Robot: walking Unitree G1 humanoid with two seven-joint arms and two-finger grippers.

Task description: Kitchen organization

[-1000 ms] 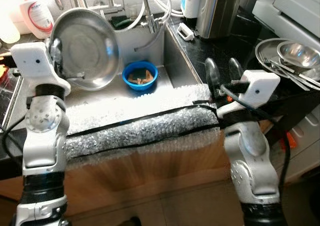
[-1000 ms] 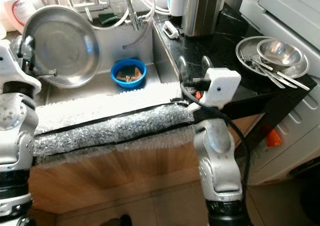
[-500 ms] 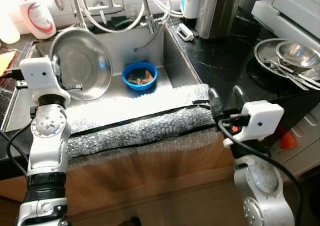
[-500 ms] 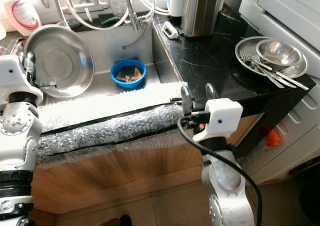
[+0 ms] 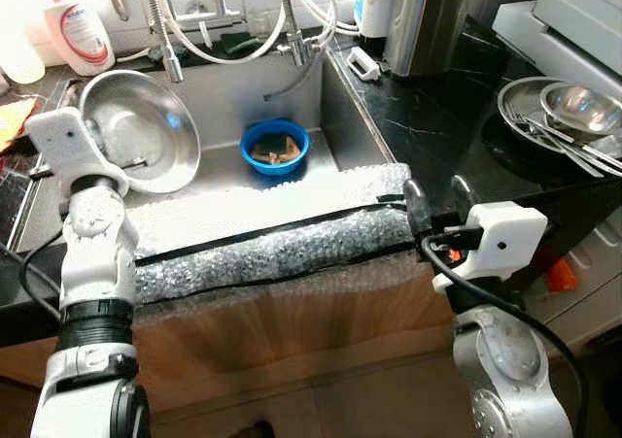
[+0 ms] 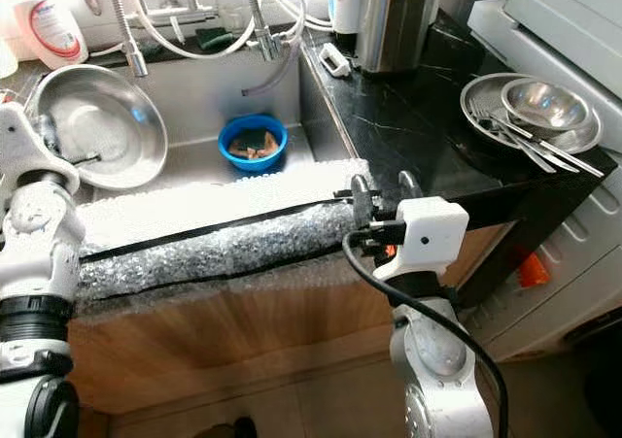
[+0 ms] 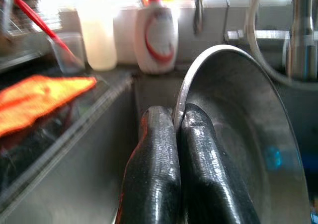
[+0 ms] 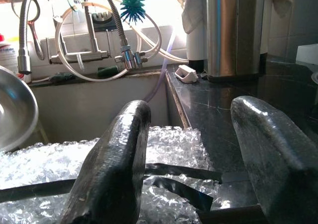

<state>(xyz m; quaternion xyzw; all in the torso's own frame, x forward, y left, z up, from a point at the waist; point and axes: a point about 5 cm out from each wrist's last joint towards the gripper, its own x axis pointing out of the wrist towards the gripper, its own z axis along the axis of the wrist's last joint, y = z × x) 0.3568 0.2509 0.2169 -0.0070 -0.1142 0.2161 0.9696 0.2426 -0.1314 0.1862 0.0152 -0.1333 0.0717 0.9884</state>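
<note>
A large steel bowl (image 5: 146,137) leans on its side in the left part of the sink (image 5: 233,88). My left gripper (image 7: 179,119) is shut on the steel bowl (image 7: 238,134), one finger on each side of its rim. A small blue bowl (image 5: 275,149) with brown scraps in it sits on the sink floor, to the right of the steel bowl. My right gripper (image 5: 437,190) hangs open at the counter's front edge, beside the right end of the bubble wrap (image 5: 272,239), with nothing between its fingers (image 8: 117,159).
Bubble wrap taped with black strips covers the sink's front edge. A black counter (image 5: 428,117) to the right carries a steel plate with a bowl and cutlery (image 5: 564,113). A soap bottle (image 5: 73,25) and taps with hoses (image 5: 292,30) stand behind the sink. An orange cloth (image 7: 39,100) lies left.
My left gripper has brought the steel bowl down and to the left, deeper into the sink and tilted flatter. My right arm sank back to the counter edge and then stayed.
</note>
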